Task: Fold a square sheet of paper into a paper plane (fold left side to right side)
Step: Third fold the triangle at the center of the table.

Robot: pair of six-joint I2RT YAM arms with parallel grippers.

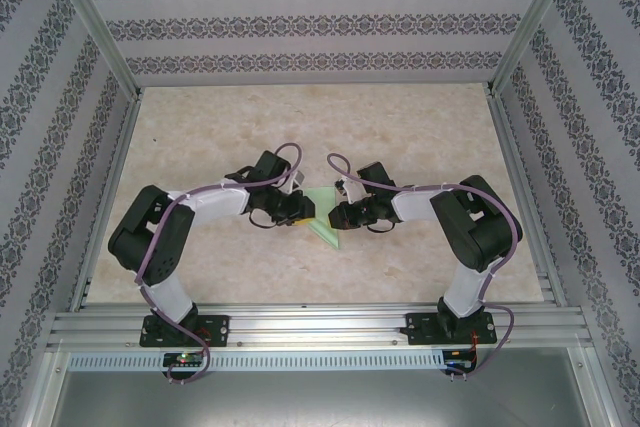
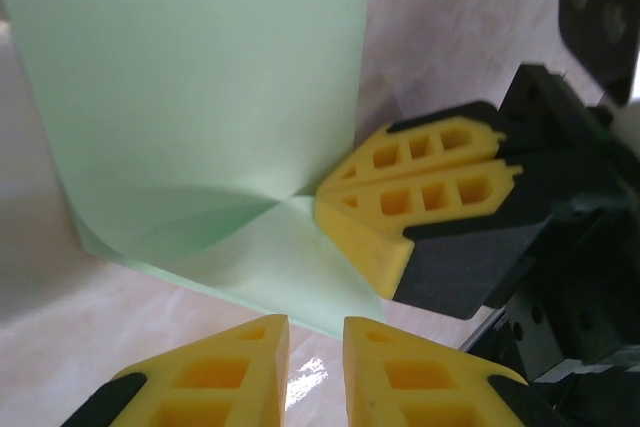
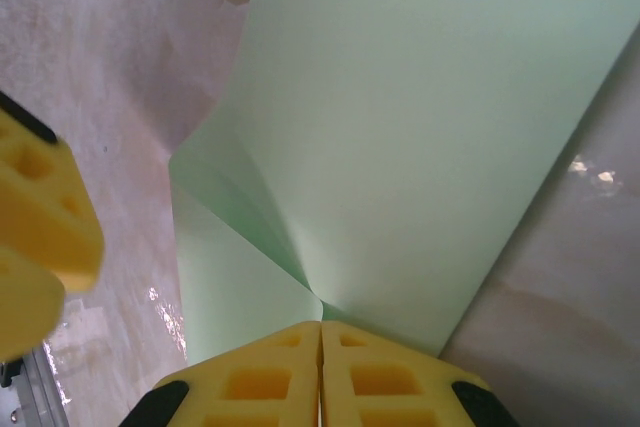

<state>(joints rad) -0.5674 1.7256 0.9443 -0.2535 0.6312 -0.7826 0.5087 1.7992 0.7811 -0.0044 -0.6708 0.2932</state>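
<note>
The square sheet of paper [image 1: 325, 219], thin and pale mint-green, lies at the centre of the pale marbled table [image 1: 300, 127]. Nearest, the left gripper [image 2: 315, 347] hangs slightly parted and empty. Beyond it, the right gripper [image 2: 345, 192] pinches the sheet's edge, the flap curling over. The left-to-right fold looks half made; the next move calls for aligning the edges, then creasing.

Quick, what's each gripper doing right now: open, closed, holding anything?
Left gripper: slightly open, holding nothing.
Right gripper: shut, pinching the edge of the sheet of paper.
</note>
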